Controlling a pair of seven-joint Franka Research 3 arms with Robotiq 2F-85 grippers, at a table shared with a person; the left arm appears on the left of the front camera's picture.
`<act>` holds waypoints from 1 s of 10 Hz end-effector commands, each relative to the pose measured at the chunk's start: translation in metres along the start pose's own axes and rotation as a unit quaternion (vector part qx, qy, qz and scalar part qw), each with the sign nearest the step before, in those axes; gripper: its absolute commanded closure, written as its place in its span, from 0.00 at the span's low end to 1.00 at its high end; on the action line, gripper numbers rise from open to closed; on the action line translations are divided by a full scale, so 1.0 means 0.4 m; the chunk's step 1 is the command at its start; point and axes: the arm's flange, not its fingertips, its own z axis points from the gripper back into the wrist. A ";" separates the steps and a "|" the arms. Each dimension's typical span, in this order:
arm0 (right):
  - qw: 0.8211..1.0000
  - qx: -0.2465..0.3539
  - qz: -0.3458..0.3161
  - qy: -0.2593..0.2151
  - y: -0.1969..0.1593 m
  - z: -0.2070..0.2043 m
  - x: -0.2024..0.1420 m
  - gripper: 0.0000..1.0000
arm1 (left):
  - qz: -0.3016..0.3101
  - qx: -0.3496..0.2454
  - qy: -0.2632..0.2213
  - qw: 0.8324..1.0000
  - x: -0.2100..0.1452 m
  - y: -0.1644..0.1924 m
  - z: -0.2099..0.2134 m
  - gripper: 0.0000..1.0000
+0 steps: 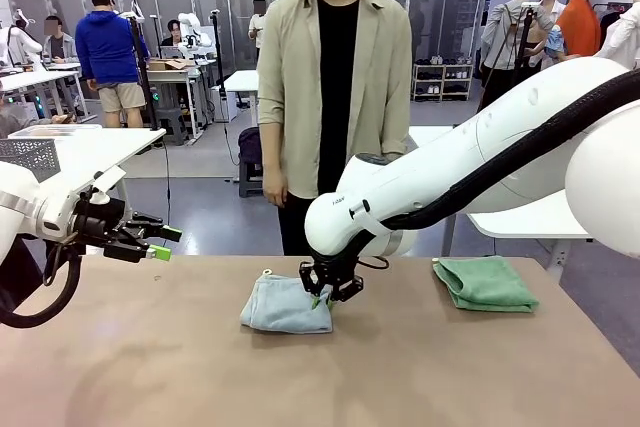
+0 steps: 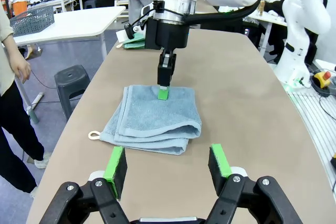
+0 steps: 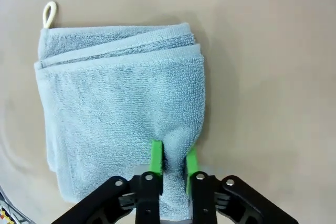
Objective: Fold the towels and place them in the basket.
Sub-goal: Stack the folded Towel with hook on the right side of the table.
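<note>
Right gripper (image 3: pixel 173 165) pinches a ridge of the folded grey-blue towel (image 1: pixel 285 305), mid-table, at its right edge. Left gripper (image 2: pixel 167 163) hovers off the table's left end, jaws wide, holding nothing. Folded green towel (image 1: pixel 485 283) lies far right on the table (image 1: pixel 300 377).

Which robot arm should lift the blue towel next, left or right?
Probably the right. The right gripper is already pinching the folded blue towel's edge between its pads. The left gripper is open, short of the towel.
</note>
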 end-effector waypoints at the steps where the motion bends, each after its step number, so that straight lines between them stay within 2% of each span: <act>1: 1.000 0.002 0.017 0.005 -0.005 0.008 0.003 1.00 | -0.001 0.000 -0.001 1.000 0.004 -0.002 0.002 0.20; 4: 0.999 -0.002 0.037 0.012 -0.009 0.012 0.008 1.00 | -0.001 0.000 -0.001 1.000 0.004 -0.002 0.002 0.20; 6: 0.999 -0.007 0.050 0.001 -0.040 0.056 0.011 1.00 | -0.001 0.000 -0.001 1.000 0.004 -0.002 0.002 0.20; 8: 0.997 -0.033 0.059 -0.036 -0.125 0.162 0.016 1.00 | -0.001 0.000 -0.001 1.000 0.004 -0.002 0.002 0.20; 10: 0.997 -0.031 0.044 -0.063 -0.238 0.274 0.029 1.00 | -0.001 0.000 -0.001 1.000 0.004 -0.002 0.002 0.20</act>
